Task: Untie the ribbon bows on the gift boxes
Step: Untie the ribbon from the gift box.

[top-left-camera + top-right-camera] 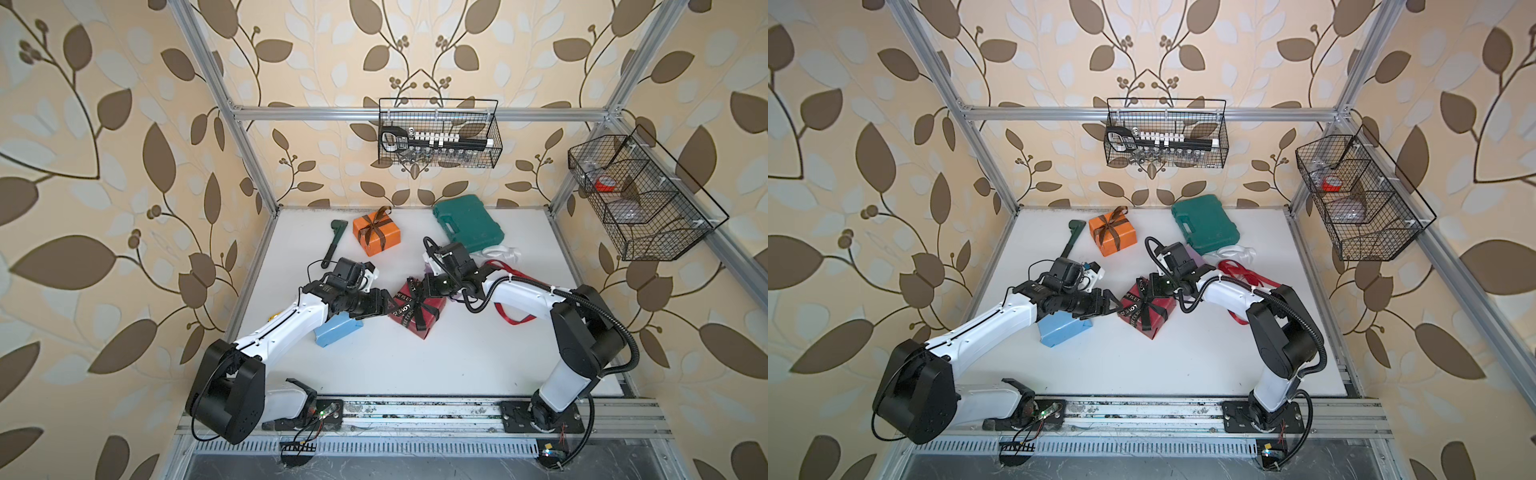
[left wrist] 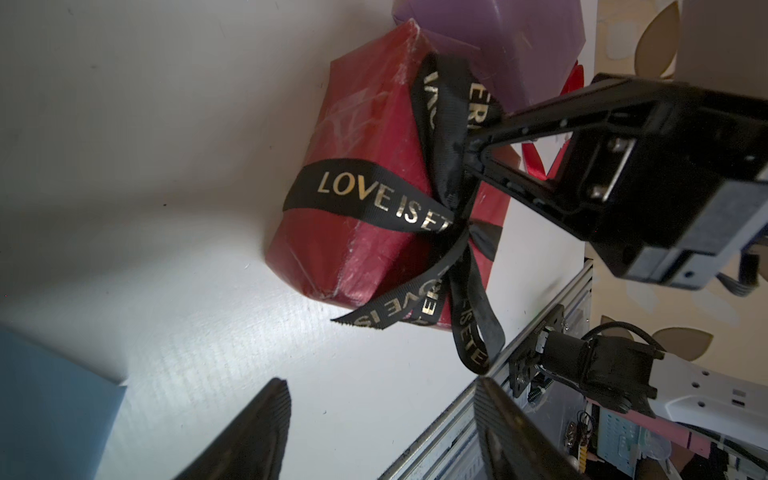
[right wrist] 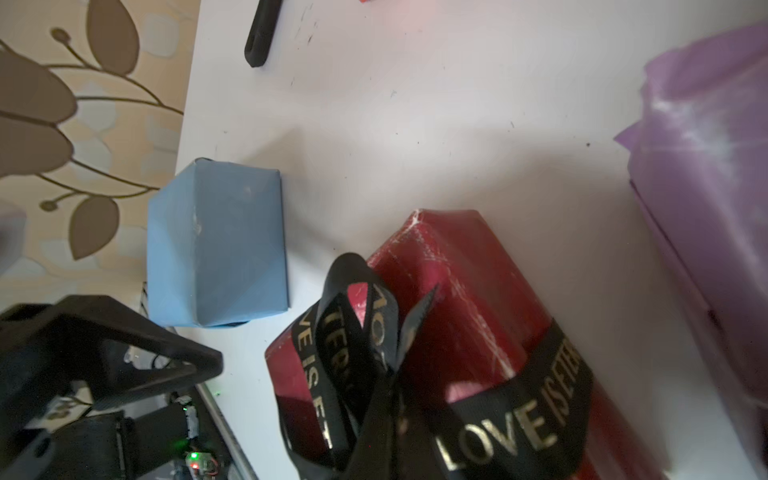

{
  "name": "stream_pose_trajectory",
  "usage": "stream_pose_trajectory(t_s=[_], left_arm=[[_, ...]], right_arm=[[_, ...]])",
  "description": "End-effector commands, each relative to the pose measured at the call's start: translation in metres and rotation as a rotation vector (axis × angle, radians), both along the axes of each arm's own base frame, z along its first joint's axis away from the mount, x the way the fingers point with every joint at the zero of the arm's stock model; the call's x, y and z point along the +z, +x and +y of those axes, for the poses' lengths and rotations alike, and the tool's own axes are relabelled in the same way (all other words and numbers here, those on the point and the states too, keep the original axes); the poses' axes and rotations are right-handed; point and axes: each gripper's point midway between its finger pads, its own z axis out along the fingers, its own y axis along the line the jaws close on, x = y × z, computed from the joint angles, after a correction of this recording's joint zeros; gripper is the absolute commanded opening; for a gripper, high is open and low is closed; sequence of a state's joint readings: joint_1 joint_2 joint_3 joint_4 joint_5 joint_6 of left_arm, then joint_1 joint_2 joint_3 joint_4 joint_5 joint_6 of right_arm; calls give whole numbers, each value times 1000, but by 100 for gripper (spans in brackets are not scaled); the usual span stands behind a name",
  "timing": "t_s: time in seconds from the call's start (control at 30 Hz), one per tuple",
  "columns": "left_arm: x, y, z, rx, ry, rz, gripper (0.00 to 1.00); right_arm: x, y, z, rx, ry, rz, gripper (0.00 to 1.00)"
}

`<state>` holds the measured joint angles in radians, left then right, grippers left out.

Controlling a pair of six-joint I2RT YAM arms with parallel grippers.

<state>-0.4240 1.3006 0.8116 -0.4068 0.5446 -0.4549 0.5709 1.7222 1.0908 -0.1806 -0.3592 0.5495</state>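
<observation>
Tied across the dark red paper-wrapped gift box near the middle of the white desk, the black satin ribbon bow with pale lettering has one loop pinched in the closed right gripper. The left gripper, fingers spread apart, hovers just beside the box.

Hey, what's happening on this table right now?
Two robot arms are untying a gift bow. The right claw is shut on the black lettered bow on the dark red box, while the left claw hovers open beside it. The brown bow on the orange box is tied; the light blue box and lilac box look bare.
</observation>
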Motion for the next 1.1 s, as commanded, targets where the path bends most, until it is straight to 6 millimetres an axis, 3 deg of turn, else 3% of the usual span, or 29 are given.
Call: stream_pose_trajectory(t_s=[0.0, 0.37, 0.53, 0.77, 1.07], left_arm=[[4, 0, -17, -45, -35, -10, 71], [-9, 7, -32, -49, -61, 7, 63], [-21, 11, -40, -66, -44, 34, 64], [-36, 9, -31, -44, 20, 48, 69], [-23, 24, -38, -17, -20, 8, 43]], right_arm=[[13, 11, 4, -19, 33, -34, 0], [16, 5, 4, -5, 53, -31, 0], [18, 4, 4, -4, 57, -31, 0], [22, 3, 4, -3, 66, -39, 0], [27, 2, 3, 0, 69, -49, 0]])
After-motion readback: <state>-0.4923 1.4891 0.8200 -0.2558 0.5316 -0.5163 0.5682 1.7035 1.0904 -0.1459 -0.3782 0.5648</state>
